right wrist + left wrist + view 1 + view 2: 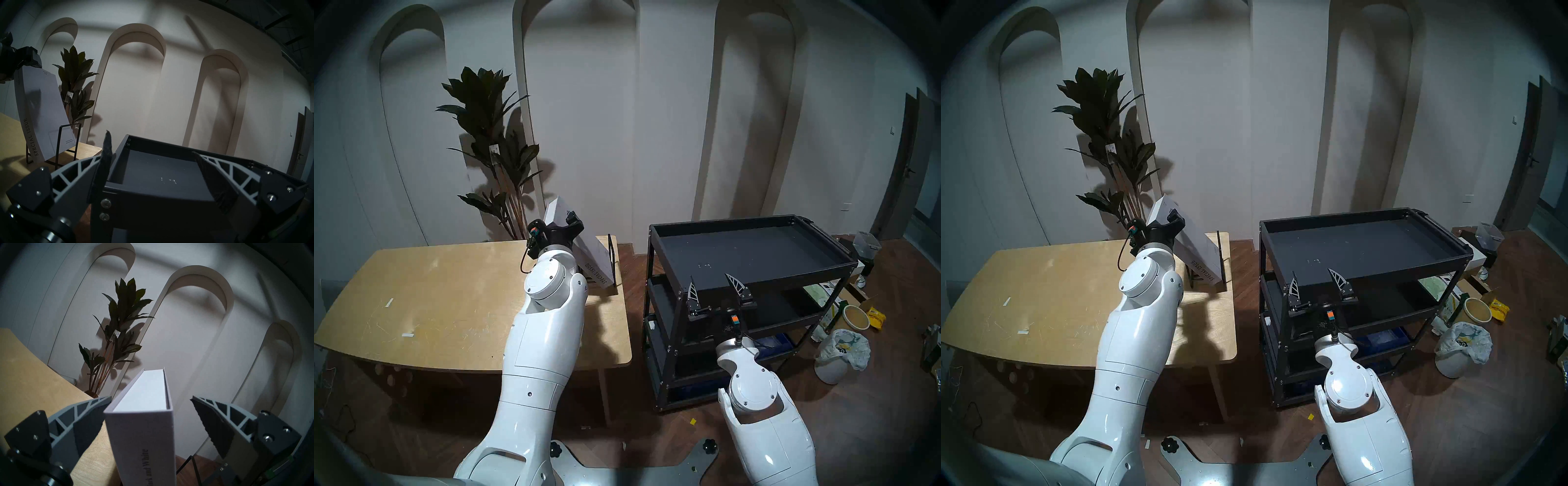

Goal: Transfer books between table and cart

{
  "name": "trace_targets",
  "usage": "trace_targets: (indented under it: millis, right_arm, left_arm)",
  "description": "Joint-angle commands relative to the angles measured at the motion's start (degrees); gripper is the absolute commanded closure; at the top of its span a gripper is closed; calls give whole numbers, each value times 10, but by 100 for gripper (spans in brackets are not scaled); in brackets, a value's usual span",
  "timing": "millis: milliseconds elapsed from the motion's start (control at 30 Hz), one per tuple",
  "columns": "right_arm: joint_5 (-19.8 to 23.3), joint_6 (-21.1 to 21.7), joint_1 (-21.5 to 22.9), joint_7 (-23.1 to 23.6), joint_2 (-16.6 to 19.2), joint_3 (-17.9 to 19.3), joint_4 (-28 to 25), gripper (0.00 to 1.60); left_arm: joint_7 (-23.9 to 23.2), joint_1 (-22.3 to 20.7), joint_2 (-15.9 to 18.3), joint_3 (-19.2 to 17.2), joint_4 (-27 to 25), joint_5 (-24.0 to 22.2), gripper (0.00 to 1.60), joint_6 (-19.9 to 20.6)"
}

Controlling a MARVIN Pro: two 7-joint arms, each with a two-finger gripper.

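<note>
Arched white wall panels back the table [432, 288], where the book [590, 249] leans tilted in a wire rack [612, 258] at the corner nearest the cart [755, 251]. Straddling the book's top edge, the left gripper [151, 405] has its jaws spread, with a gap on the right. Beside the cart's near rim, the right gripper [717, 288] is spread and empty.

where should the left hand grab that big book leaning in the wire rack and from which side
Probably the upper end of the book, across its thickness, coming from the spine side. It leans tilted in the rack, so the top stands free while the rack crowds its lower end. The left hand is open and already straddles the covers there; close it on the two flat covers.
</note>
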Motion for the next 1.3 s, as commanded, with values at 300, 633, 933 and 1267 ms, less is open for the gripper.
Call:
trace_targets:
  millis: [300, 633, 933, 1267]
  right_arm:
    - [-1, -7, -5, -4, 2, -1, -21, 0]
    - [4, -5, -4, -12, -3, 2, -25, 0]
    - [2, -5, -4, -18, -3, 2, -25, 0]
    - [2, -3, -2, -21, -3, 2, -24, 0]
  left_arm:
    - [-19, -53, 7, -15, 34, -27, 0, 17]
    - [-25, -66, 13, -16, 51, -32, 0, 16]
    - [-30, -70, 12, -14, 58, -41, 8, 20]
    - [-31, -74, 15, -12, 66, -51, 47, 21]
